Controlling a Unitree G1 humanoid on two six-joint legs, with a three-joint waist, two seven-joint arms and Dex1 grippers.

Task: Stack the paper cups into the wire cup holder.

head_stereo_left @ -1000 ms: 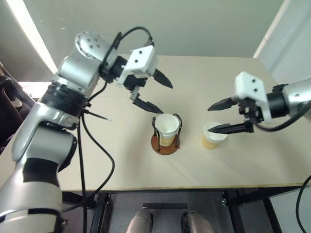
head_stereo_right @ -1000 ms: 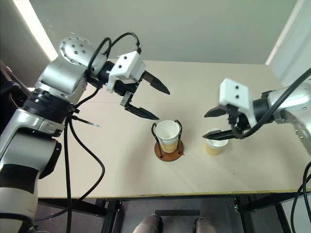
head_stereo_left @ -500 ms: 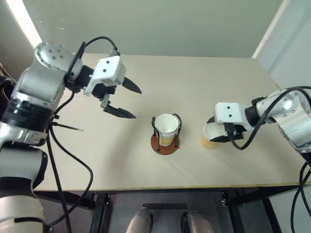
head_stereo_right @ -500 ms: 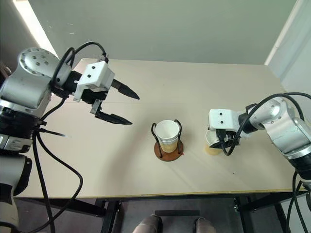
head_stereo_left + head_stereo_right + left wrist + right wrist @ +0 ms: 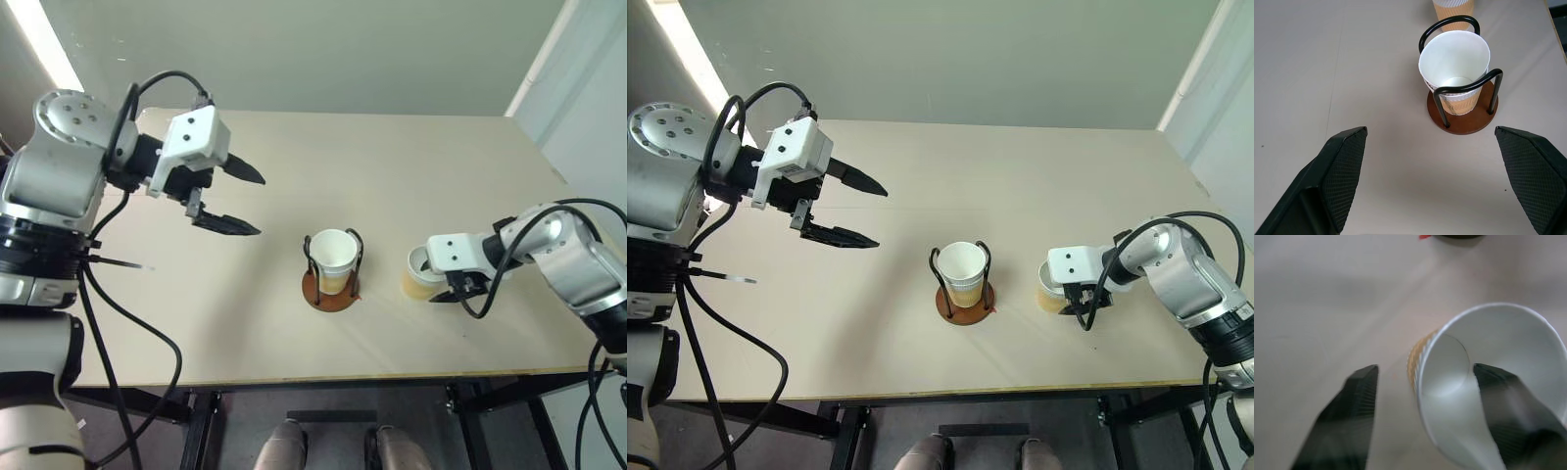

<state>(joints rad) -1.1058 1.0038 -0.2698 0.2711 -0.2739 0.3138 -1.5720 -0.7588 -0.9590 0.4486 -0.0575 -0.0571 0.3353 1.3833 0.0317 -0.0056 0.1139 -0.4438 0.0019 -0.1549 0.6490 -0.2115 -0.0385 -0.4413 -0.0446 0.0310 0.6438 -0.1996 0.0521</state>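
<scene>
Jaws: right gripper (image 5: pixel 1422 416) straddling the wall of 1 loose paper cup (image 5: pixel 421 274), grip unconfirmed, at 3 o'clock of the wire cup holder (image 5: pixel 333 269) already holding 1 cup; left gripper (image 5: pixel 240 201) spread wide, empty; next: clamp, lift, nest.

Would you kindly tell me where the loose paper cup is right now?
In the left eye view, the loose cup stands on the table, right of the wire holder, with the right gripper straddling its wall.

One paper cup (image 5: pixel 332 257) sits in the wire cup holder (image 5: pixel 331 288); another cup (image 5: pixel 420 274) stands right of it.
</scene>
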